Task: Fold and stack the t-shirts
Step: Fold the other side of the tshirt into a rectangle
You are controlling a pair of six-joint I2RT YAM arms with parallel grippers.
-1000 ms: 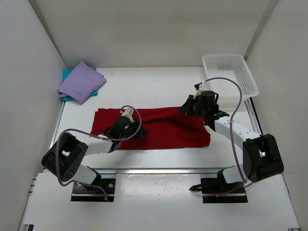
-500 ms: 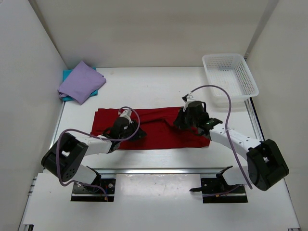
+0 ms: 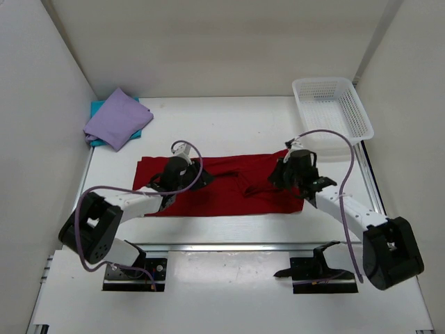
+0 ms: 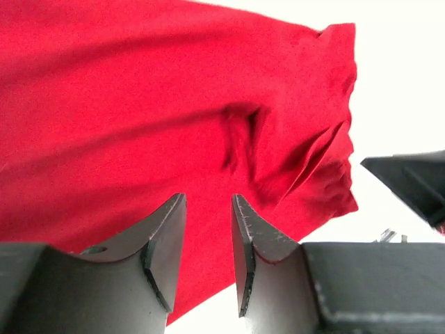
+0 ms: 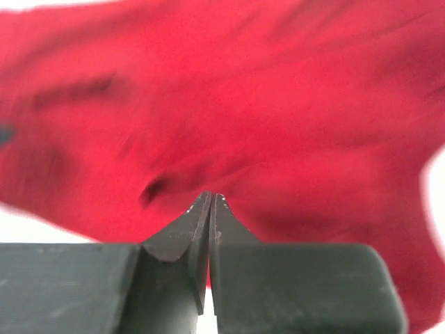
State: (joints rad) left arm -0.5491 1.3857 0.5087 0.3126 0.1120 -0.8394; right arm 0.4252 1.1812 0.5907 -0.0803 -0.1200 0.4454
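Note:
The dark red t-shirt (image 3: 222, 198) lies as a long folded strip across the middle of the table, with a raised crease near its right half. My left gripper (image 3: 200, 182) hovers over its left half, open and empty, and red cloth shows under the jaws in the left wrist view (image 4: 208, 202). My right gripper (image 3: 276, 181) is at the shirt's right part, shut, with no cloth seen between the jaws (image 5: 210, 196). The red cloth (image 5: 278, 104) is blurred there. The pale lavender t-shirt (image 3: 117, 118) lies folded on the teal t-shirt (image 3: 97, 108) at the back left.
A white mesh basket (image 3: 363, 115) stands at the back right corner. White walls close in the table on the left, back and right. The right gripper's tip shows at the right edge of the left wrist view (image 4: 410, 181).
My right gripper swung from the shirt's far edge leftward over the cloth, then back to the right. A crease rose in the shirt. My left gripper shifted slightly toward the far edge.

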